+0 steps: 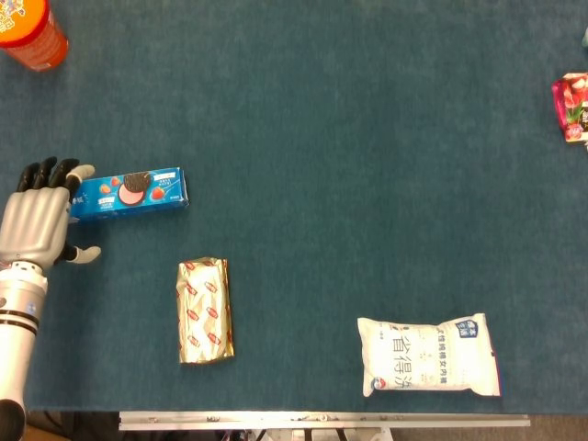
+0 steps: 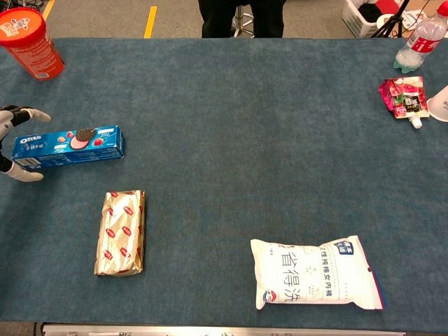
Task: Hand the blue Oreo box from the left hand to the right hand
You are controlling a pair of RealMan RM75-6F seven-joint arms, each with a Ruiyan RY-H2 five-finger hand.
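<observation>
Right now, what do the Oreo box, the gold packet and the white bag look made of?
Oreo box: likely glossy printed cardboard; straight edges, crisp corners.
Gold packet: looks like metallic foil wrap; shiny, crinkled, folded ends.
White bag: probably soft plastic film; puffy, wrinkled, with a slight sheen.

A table covered in dark teal cloth is filling both views, with a metal rail running along its near edge. Beyond the far edge, a grey floor is showing, with a yellow line painted on it. A person's dark legs are standing there at the middle, and a white basket is sitting past the far right corner. Even light is falling over the cloth.
</observation>
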